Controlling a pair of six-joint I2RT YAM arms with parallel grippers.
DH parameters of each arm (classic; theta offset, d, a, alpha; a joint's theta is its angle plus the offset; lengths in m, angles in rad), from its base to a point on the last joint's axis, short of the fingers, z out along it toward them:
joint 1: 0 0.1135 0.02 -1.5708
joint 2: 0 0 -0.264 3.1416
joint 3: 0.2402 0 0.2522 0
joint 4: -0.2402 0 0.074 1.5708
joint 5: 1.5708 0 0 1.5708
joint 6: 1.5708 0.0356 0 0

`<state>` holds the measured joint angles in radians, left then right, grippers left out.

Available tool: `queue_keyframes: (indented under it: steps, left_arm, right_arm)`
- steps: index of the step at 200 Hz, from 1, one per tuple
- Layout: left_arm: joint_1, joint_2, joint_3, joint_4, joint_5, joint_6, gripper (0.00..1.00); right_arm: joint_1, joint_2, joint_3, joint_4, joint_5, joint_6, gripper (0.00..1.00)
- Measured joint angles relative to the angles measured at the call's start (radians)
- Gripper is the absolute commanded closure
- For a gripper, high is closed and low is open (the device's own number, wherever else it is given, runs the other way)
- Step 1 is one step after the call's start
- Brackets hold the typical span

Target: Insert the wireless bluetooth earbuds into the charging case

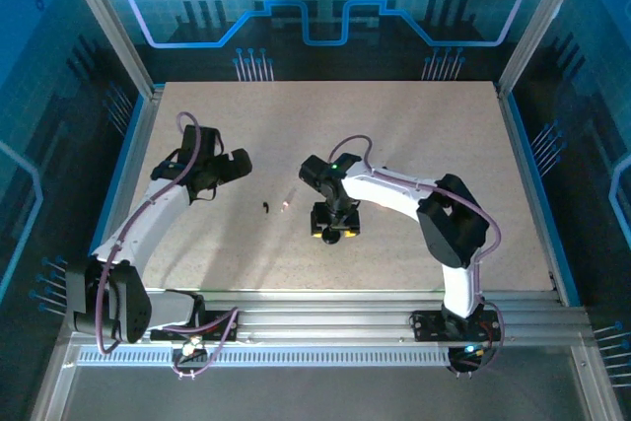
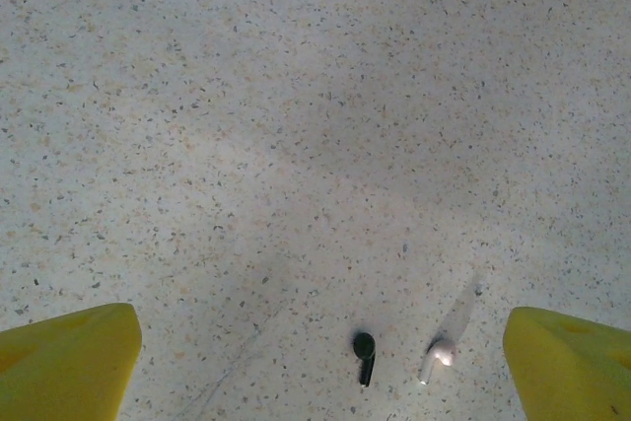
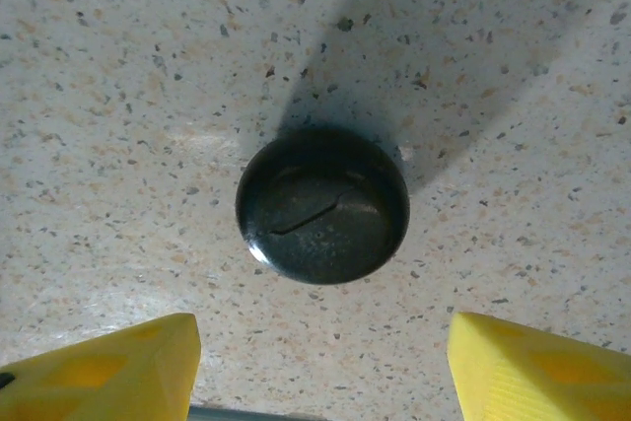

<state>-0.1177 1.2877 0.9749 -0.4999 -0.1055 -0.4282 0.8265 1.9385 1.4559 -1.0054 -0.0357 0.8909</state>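
Note:
Two earbuds lie side by side on the speckled table: a black one (image 2: 364,354) (image 1: 266,208) and a white one (image 2: 441,354) (image 1: 286,204). My left gripper (image 2: 320,342) (image 1: 240,162) hovers over the table to their left, open, and both earbuds show low between its yellow fingers (image 2: 74,362). The charging case (image 3: 322,204) is a small round puck that looks dark and glossy, with a curved seam across its top. My right gripper (image 3: 323,342) (image 1: 333,233) points down just short of it, open with nothing between its fingers.
The table (image 1: 414,145) is a pale speckled board inside a metal frame. An aluminium rail (image 1: 325,327) runs along the near edge by the arm bases. The right arm's forearm (image 1: 394,189) stretches across the middle right.

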Motion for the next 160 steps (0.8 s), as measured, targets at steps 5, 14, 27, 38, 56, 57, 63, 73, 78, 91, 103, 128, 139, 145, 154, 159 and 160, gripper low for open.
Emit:
queue_keyframes:
  steps: [5, 14, 27, 38, 56, 57, 63, 73, 78, 91, 103, 128, 139, 145, 154, 159, 160]
  left_arm:
    - [0.000, 0.000, 0.000, 0.000, 0.001, 0.000, 0.04]
    - [0.001, 0.000, 0.000, 0.001, 0.006, 0.000, 0.04]
    - [0.004, 0.000, 0.000, 0.004, 0.010, 0.000, 0.04]
    - [0.007, 0.000, 0.000, 0.009, 0.018, 0.000, 0.04]
    - [0.013, 0.000, 0.000, 0.016, 0.032, 0.000, 0.04]
    - [0.013, 0.000, 0.000, 0.016, 0.033, 0.000, 0.04]
    - [0.015, 0.000, 0.000, 0.018, 0.038, 0.000, 0.04]
    - [0.018, 0.000, 0.000, 0.019, 0.047, 0.000, 0.04]
    - [0.018, 0.000, 0.000, 0.019, 0.050, 0.000, 0.04]
    - [0.019, 0.000, 0.000, 0.020, 0.057, 0.000, 0.04]
    - [0.020, 0.000, 0.000, 0.021, 0.063, 0.000, 0.04]
    - [0.023, 0.000, 0.000, 0.026, 0.071, 0.000, 0.04]
    - [0.023, 0.000, 0.000, 0.026, 0.074, 0.000, 0.04]
    - [0.023, 0.000, 0.000, 0.026, 0.076, 0.000, 0.04]
    - [0.023, 0.000, 0.000, 0.026, 0.077, 0.000, 0.04]
    - [0.023, 0.000, 0.000, 0.026, 0.077, 0.000, 0.03]
    - [0.023, 0.000, 0.000, 0.026, 0.077, 0.000, 0.03]
  right_arm:
    - [0.000, 0.006, 0.002, -0.001, -0.001, 0.000, 0.32]
    - [0.000, 0.017, 0.008, 0.000, -0.003, 0.000, 0.31]
    - [0.000, 0.032, 0.019, 0.000, -0.003, -0.001, 0.31]
    - [0.000, 0.043, 0.024, 0.000, -0.003, -0.001, 0.31]
    - [0.000, 0.054, 0.026, 0.000, -0.003, -0.003, 0.32]
    - [0.000, 0.054, 0.026, 0.000, -0.003, -0.004, 0.32]
    - [0.000, 0.057, 0.026, 0.000, -0.003, -0.005, 0.32]
    - [0.000, 0.064, 0.032, -0.002, -0.003, -0.007, 0.32]
    - [0.000, 0.068, 0.036, -0.003, -0.002, -0.008, 0.32]
    - [0.000, 0.077, 0.047, -0.005, 0.001, -0.009, 0.33]
    - [0.000, 0.083, 0.051, -0.006, 0.001, -0.013, 0.35]
    - [-0.001, 0.092, 0.055, -0.007, 0.001, -0.019, 0.37]
    - [-0.002, 0.095, 0.055, -0.007, 0.001, -0.020, 0.37]
    - [-0.003, 0.097, 0.055, -0.007, 0.001, -0.020, 0.37]
    - [-0.003, 0.099, 0.055, -0.007, 0.002, -0.020, 0.37]
    - [-0.003, 0.101, 0.056, -0.007, 0.002, -0.021, 0.37]
    - [-0.003, 0.101, 0.056, -0.007, 0.001, -0.021, 0.37]
